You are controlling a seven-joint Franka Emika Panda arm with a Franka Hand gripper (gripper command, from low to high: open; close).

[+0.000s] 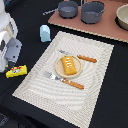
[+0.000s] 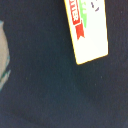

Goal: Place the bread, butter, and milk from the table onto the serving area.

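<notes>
While the hand is open, butter (image 1: 16, 71) lies on the black table (image 1: 107, 85).

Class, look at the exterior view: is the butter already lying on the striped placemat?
No. The butter lies on the black table, just off the placemat edge.

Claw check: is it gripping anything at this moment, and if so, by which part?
Nothing is held. The butter lies on the black table and the wrist view shows its pack lying free; the claw itself is open.
</notes>
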